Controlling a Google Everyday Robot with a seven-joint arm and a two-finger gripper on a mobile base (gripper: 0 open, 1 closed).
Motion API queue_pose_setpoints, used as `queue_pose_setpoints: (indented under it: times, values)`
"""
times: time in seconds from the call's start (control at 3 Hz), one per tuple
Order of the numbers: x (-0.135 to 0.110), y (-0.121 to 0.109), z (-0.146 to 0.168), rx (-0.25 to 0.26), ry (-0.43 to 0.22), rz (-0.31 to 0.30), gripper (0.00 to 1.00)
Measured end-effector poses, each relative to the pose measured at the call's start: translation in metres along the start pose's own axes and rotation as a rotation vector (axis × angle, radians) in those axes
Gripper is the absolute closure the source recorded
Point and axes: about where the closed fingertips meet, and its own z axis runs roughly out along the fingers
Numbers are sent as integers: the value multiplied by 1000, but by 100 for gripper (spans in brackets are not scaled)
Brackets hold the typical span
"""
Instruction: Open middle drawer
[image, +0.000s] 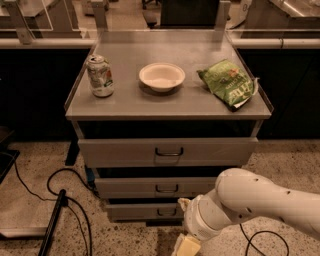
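The middle drawer (150, 187) is a low grey panel, second of three in the grey cabinet, with a small dark loop handle (166, 189). It looks closed, flush with the drawers above and below. My white arm (250, 205) comes in from the lower right. My gripper (186, 246) sits at the bottom edge of the camera view, below and slightly right of the middle drawer's handle, in front of the bottom drawer (145, 212). Only its pale yellow part shows; it is apart from the handle.
The taller top drawer (167, 151) is closed. On the cabinet top (130, 102) stand a soda can (100, 75), a white bowl (161, 76) and a green chip bag (228, 83). Black cables (65, 200) lie on the speckled floor at left.
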Motion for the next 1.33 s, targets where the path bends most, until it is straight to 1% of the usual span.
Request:
queue_pose_setpoints:
  times: [0.33,0.67,1.0,1.33]
  values:
    - [0,-1,1,0,-2,1,0]
    - [2,-5,10,41,8,3,0]
    - [2,-24,28,83,10,17,0]
    - [3,-44,46,107,7,32,0]
